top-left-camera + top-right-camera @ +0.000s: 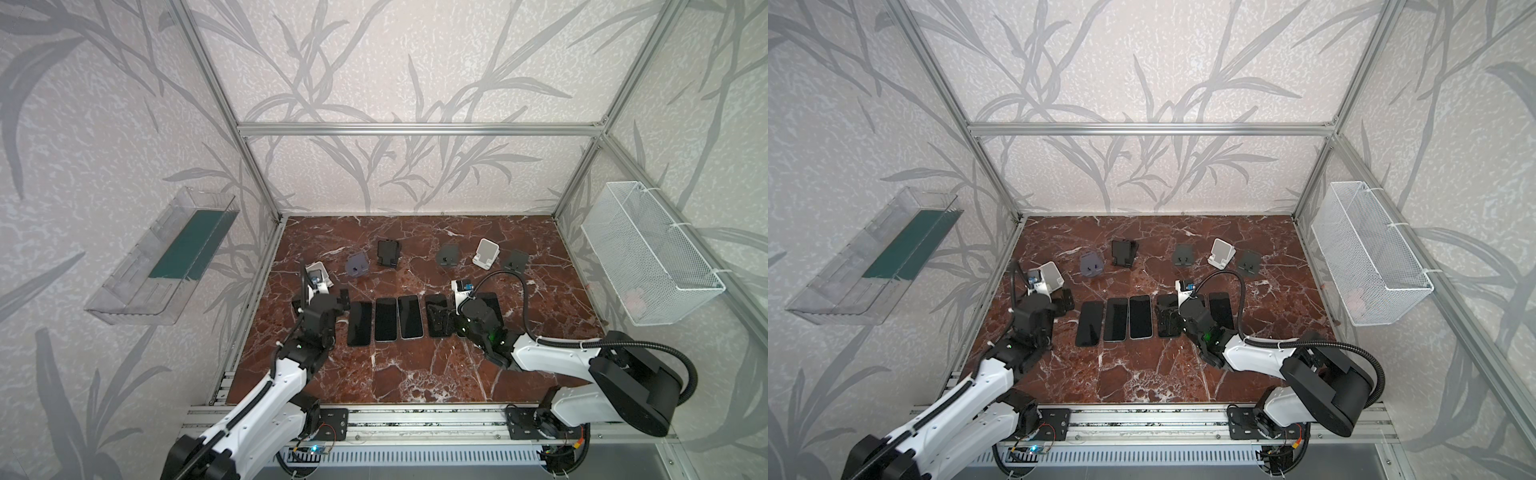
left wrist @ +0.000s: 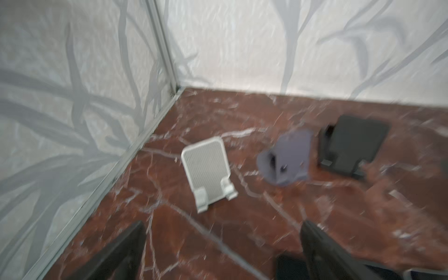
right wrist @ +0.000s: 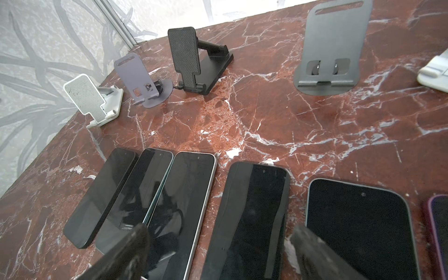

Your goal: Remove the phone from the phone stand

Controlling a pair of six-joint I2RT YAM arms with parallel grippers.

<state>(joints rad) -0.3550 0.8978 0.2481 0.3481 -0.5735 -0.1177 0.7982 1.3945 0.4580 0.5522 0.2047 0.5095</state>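
Left gripper (image 2: pixel 223 223) spread wide and holding nothing, facing the bare white stand (image 2: pixel 206 169), purple stand (image 2: pixel 288 157) and black stand (image 2: pixel 351 145) on the marble table (image 2: pixel 242 116). Right gripper (image 3: pixel 219 229) also spread and holding nothing, just above the phones (image 3: pixel 254 194). They lie flat in a row, screens up, in front of the stands, with the grey stand (image 3: pixel 334 48) bare too.
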